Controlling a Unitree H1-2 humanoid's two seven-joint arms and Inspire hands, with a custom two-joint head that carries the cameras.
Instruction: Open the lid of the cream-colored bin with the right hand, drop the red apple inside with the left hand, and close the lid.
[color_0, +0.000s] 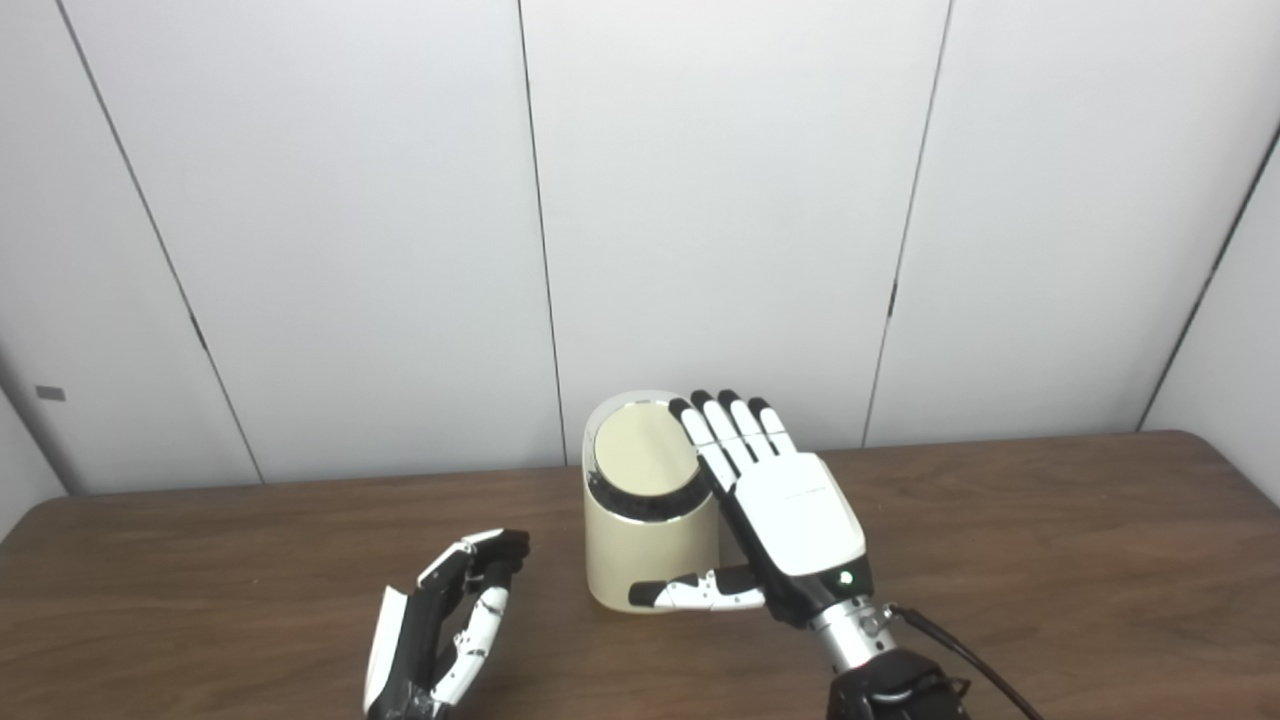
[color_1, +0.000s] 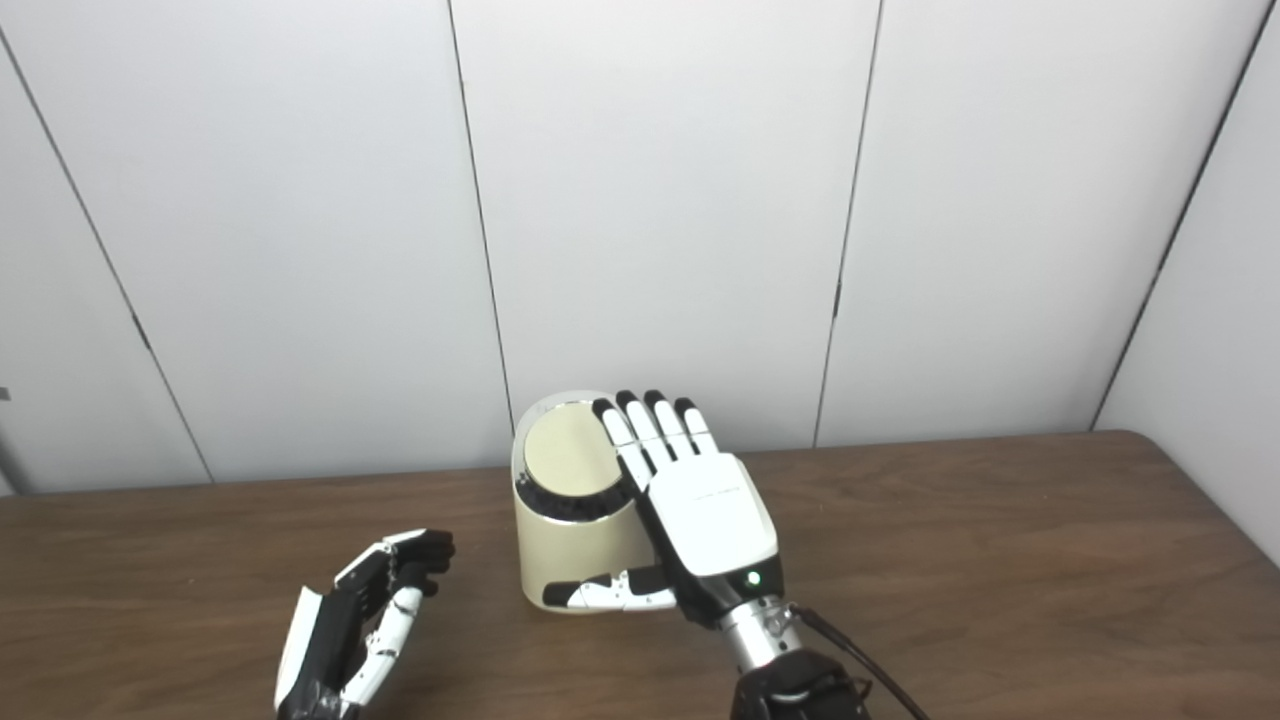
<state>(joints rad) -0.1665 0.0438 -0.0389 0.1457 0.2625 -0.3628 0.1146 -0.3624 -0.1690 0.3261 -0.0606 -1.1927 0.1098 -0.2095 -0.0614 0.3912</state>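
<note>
Your left hand (color_0: 445, 625) waits empty, your right works at the bin.
Left hand hovers over the brown wooden table (color_0: 1050, 560), fingers loosely curled and apart; beside it, the cream-colored cylindrical bin (color_0: 640, 540) has its round lid (color_0: 645, 452) down, with your right hand (color_0: 790, 515) outstretched flat against its right side, holding nothing.

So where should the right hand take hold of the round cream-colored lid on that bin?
At the cream-colored lid's right edge, from the right, where the right hand already lies with flat fingers. The disc tilts toward the camera inside a dark rim, with no knob visible, so likely only its edge offers purchase.
</note>
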